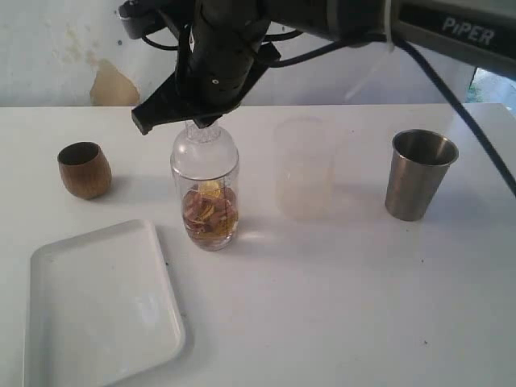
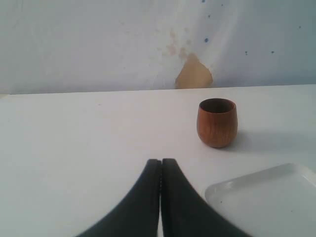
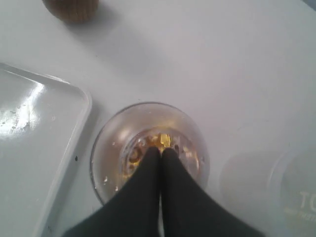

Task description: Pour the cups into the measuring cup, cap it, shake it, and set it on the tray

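Reaching across from the right of the exterior view, the right gripper (image 3: 160,150) hangs directly over the measuring cup (image 1: 205,211), its two black fingers (image 3: 143,187) pressed flat together with no gap and nothing between them. The exterior view hides the fingertips behind the gripper's own body, and the wrist view looks straight down onto the clear cap (image 1: 205,153), so it cannot be told whether the tips touch the cap's neck or sit just above it. The graduation marks are not legible from either angle.

The measuring cup stands upright on the white table (image 1: 363,306), long axis vertical, capped end pointing up at the gripper. Brown and yellow pieces (image 1: 210,214) lie in its lower part. It sits just beside the far right corner of the tray (image 1: 97,306), off the rim, between the wooden cup (image 1: 84,169) and the frosted cup (image 1: 305,169). The steel tumbler (image 1: 419,173) stands upright well apart to the right.

The tray runs off the lower left edge of the exterior view. The frosted cup is cut by the right wrist view's border, faint print on it unreadable.

The left gripper (image 2: 161,163), seen only from its own wrist, is likewise pressed together, empty, near the wooden cup and a tray corner.
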`<state>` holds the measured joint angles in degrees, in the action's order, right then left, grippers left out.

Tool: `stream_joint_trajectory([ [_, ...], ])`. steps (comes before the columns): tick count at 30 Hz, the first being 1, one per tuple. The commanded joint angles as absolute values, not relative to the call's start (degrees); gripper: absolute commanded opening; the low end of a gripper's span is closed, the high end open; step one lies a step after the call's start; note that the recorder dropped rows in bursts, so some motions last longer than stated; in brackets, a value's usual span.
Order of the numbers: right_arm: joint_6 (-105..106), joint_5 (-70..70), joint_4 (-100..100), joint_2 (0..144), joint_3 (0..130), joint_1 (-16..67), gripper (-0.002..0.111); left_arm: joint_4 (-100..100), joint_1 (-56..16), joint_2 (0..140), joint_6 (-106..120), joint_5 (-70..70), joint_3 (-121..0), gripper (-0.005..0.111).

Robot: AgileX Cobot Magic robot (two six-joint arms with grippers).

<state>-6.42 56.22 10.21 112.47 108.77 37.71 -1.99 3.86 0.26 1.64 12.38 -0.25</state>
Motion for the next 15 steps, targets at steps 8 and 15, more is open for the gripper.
stream_joint_trajectory([
  [8, -6.64, 56.01, 10.55, 112.77, 108.50, 37.74, 0.000, -2.10, 3.95, 0.00, 1.55, 12.07, 0.00, 0.001],
  [15, -6.64, 53.42, 10.56, 109.82, 108.71, 37.74, 0.000, -2.10, 3.95, 0.00, 1.55, 12.07, 0.00, 0.001],
])
